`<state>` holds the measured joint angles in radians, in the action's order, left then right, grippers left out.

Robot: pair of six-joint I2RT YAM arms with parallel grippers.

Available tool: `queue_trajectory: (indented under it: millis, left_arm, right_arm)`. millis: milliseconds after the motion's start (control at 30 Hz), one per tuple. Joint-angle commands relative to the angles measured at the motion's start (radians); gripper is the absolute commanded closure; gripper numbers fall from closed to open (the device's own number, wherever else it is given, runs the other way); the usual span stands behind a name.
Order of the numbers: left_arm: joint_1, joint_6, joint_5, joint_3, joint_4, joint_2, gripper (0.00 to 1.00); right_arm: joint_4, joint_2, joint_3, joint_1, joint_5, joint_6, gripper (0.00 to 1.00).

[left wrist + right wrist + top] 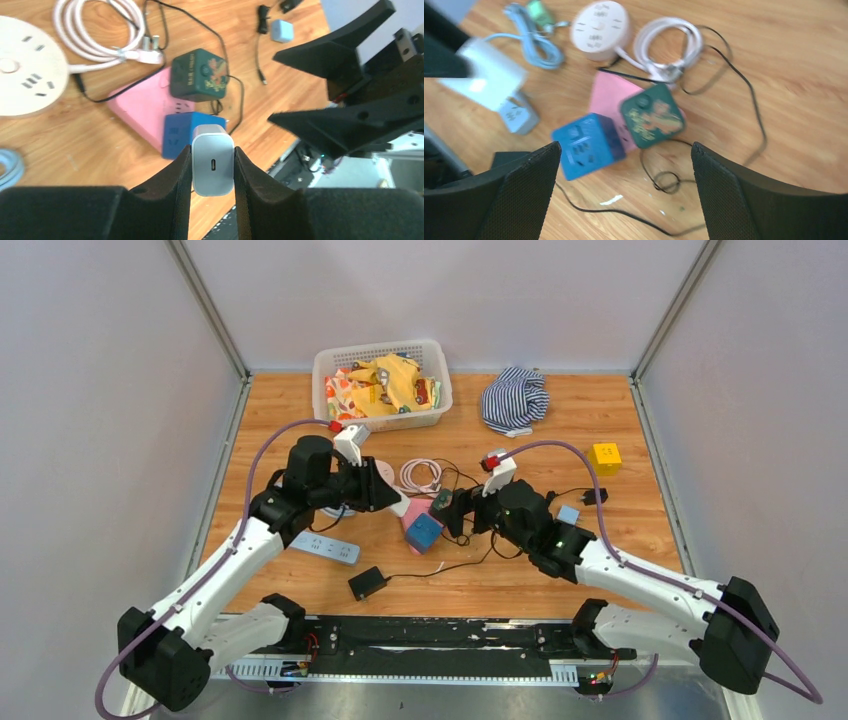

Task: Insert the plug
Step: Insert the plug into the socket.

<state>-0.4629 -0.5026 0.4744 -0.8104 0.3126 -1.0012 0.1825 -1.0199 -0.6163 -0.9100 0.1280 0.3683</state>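
At the left, the top view shows a flat white power strip (325,547) lying on the wood beside the left arm, and a black adapter (367,583) nearer the bases. The left gripper (212,150) pinches the white plug (212,167) between its fingers. Its wrist camera shows the port face of the plug, held above the table (620,570) over the blue cube socket (182,135). That cube touches a pink block (142,107), with a green cube (199,75) beside it.

The right wrist view shows the cluster from the other side. The right gripper (624,150) has its jaws spread wide and holds nothing.

Behind the cluster lie a round white socket (600,30) and a coiled white cable (669,42). Black cords trail across the wood around the cubes.

Bare wood lies open towards the right edge, past a yellow cube (605,457). A basket (325,365) and a striped cloth (515,400) sit at the far edge. Pale walls enclose three sides.
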Motion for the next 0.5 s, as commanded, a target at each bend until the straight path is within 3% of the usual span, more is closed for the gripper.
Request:
queue_trajectory:
  millis: [0,167,467]
  left_arm:
    - [-0.041,0.105,-0.215,-0.045,0.121,0.021,1.00]
    - [-0.138,0.129,-0.365,-0.103,0.163,0.001,1.00]
    - [-0.349,0.138,-0.548,-0.180,0.172,-0.080,1.00]
  right_arm:
    - [-0.273,0.012,-0.053,0.041,0.171,0.113,0.00]
    - [-0.375,-0.012,-0.063,0.071,0.203,0.175,0.00]
    - [-0.399,-0.006,-0.010,0.142,0.177,0.232,0.00]
